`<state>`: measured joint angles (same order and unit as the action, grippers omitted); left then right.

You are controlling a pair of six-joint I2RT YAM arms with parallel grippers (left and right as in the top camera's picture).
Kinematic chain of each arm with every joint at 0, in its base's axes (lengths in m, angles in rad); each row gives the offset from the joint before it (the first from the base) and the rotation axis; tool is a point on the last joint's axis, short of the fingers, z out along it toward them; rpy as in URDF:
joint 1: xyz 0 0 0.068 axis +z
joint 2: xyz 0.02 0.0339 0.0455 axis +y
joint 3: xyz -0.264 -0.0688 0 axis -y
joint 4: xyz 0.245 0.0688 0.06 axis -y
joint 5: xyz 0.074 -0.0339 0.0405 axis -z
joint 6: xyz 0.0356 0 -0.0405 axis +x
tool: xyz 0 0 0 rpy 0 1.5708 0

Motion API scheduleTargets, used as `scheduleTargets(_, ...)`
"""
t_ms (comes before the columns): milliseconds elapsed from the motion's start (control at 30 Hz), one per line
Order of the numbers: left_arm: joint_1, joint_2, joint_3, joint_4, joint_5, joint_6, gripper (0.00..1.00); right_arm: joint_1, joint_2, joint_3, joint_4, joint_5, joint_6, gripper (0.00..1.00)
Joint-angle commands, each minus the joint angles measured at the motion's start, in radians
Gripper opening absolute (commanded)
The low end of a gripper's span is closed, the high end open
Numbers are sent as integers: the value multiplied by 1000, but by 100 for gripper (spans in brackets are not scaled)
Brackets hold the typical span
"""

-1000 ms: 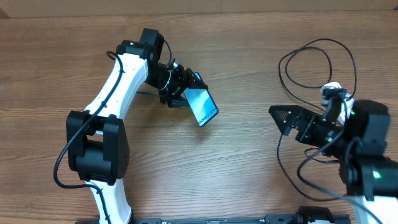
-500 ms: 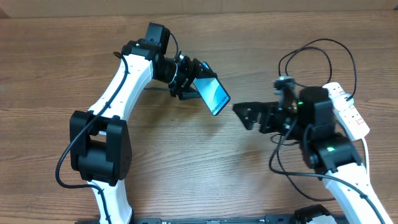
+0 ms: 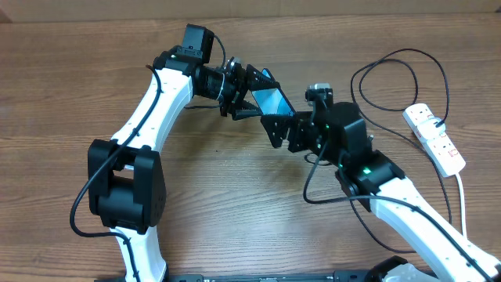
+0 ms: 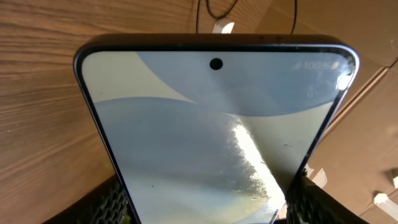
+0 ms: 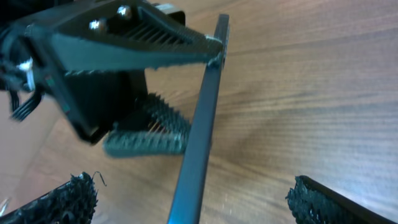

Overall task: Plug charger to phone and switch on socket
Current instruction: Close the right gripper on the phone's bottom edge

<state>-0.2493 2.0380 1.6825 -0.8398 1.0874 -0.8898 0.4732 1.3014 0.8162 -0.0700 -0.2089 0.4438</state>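
- Overhead first: your left gripper (image 3: 252,95) is clamped on the phone (image 3: 272,100). It holds the phone tilted, just toward 12 o'clock from the middle of the wooden table (image 3: 235,211), with the pale blue screen facing up.
- Your right gripper (image 3: 280,129) sits at the phone's 5 o'clock with its jaws spread wide and nothing in them. From up here you cannot tell whether it touches the phone.
- The socket (image 3: 435,139) lies out at 3 o'clock, well apart from both grippers. Its thick white cord (image 3: 462,196) runs off toward 5 o'clock.
- The charger (image 3: 407,53) loops its thin black cable around 2 o'clock, between your right arm and the socket. Its plug and tip are too small to pick out.
- Left wrist now: the phone (image 4: 217,137) fills the view with its screen toward you. The lens dot is at 12 o'clock and a bright glare streak runs down toward 5 o'clock.
- The ribbed pads (image 4: 115,199) show at 7 and 5 o'clock, pressed against the phone's two long sides.
- Beyond the top edge, at 12 o'clock, you catch a bit of thin black cable (image 4: 210,11) on the wood.
- Right wrist: the phone (image 5: 200,118) is edge-on here, a slim dark bar running from 12 to 6 o'clock.
- The left gripper's two toothed fingers (image 5: 130,37) come in from 9 o'clock and meet the phone.
- Your own fingertips (image 5: 59,199) sit at 7 and 5 o'clock, far apart. The phone's edge passes between them and touches neither.
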Motion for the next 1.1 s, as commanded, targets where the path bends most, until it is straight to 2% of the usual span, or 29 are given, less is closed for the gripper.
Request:
scheduleTargets(0, -14, -2, 28, 14, 76, -37, 48, 11, 48, 5, 58, 27, 8, 100)
scheduleTargets(133, -13, -2, 28, 66, 72, -100, 48, 11, 89, 5, 109, 52, 9, 98)
scheduleTargets(300, -15, -2, 28, 94, 33, -147, 48, 11, 95, 5, 158, 63, 9, 85)
scheduleTargets(433, -18, -2, 28, 93, 21, -147, 48, 11, 96, 5, 199, 63, 8, 83)
scheduleTargets(733, -24, -2, 28, 93, 31, -158, 49, 11, 104, 5, 237, 62, 8, 56)
scheduleTargets(900, -24, -2, 28, 104, 29, -166, 49, 11, 104, 5, 221, 59, 2, 54)
scheduleTargets(1067, -24, -2, 28, 112, 32, -170, 49, 11, 104, 5, 203, 59, 0, 43)
